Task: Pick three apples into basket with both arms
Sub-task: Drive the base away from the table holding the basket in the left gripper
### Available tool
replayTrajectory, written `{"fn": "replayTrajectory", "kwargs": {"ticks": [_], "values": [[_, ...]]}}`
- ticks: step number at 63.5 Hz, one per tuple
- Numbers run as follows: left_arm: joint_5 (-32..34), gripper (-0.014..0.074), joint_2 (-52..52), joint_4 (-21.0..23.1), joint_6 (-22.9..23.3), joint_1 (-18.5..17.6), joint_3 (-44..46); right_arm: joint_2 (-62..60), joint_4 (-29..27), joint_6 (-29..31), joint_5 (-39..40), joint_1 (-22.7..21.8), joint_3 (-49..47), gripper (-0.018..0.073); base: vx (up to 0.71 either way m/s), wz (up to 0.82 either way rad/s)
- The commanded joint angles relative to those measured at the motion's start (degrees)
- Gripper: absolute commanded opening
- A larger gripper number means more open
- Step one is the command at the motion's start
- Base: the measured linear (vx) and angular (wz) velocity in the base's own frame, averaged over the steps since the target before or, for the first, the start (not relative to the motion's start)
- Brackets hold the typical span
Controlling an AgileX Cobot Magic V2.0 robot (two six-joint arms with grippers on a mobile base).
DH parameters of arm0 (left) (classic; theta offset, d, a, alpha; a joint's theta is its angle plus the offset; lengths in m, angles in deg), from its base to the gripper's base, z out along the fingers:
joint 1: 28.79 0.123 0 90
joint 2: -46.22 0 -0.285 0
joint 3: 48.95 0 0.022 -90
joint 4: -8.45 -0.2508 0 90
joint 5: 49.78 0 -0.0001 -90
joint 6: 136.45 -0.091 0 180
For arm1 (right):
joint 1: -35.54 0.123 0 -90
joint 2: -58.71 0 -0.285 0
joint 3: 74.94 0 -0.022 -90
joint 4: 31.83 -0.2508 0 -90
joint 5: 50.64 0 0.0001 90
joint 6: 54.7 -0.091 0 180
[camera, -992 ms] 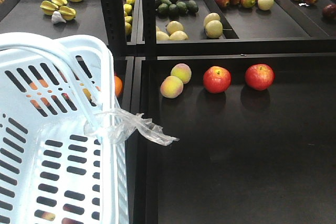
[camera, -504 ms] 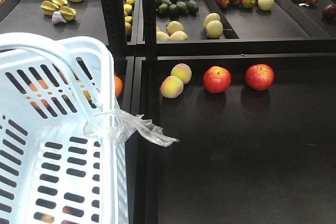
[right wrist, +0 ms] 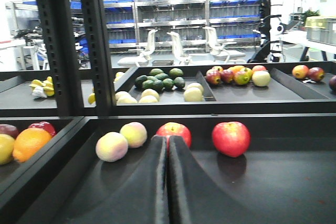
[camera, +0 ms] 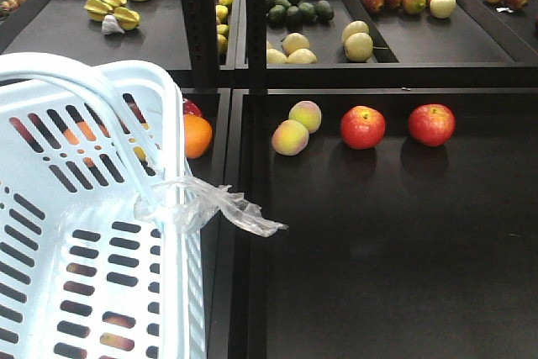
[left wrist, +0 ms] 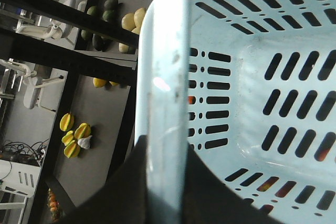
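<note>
Approach step: right gripper (right wrist: 168, 141), jaws pressed together, points at a red apple (right wrist: 175, 131) on the black shelf (camera: 403, 250). Left gripper (left wrist: 166, 150) is clamped on the handle of the basket (camera: 173, 140), left of the shelf; no apple seen inside. Next move, likely: keep turning the base left, jaws still shut.

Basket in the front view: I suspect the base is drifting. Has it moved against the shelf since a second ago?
Yes. The basket has shifted left relative to the shelf post; more of the orange behind it shows.
</note>
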State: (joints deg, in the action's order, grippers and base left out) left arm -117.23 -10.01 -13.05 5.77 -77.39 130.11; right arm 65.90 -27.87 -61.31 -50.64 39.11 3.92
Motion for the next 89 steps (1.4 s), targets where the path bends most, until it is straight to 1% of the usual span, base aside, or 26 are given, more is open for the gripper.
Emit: {"fn": "replayTrajectory", "kwargs": {"ticks": [1, 24, 89], "values": [[4.7, -0.0008, 0.2, -1.5, 0.9, -0.1, 1.6, -0.6, 0.3, 0.0, 4.2, -0.3, 0.8, -0.0009, -0.03, 0.14], [4.7, -0.0008, 0.2, -1.5, 0.9, -0.1, 1.6, -0.6, 0.3, 0.0, 4.2, -0.3, 0.8, -0.0009, -0.03, 0.25], [4.7, -0.0008, 0.2, -1.5, 0.9, -0.1, 1.6, -0.6, 0.3, 0.0, 4.2, -0.3, 0.8, -0.0009, -0.08, 0.43]]}}
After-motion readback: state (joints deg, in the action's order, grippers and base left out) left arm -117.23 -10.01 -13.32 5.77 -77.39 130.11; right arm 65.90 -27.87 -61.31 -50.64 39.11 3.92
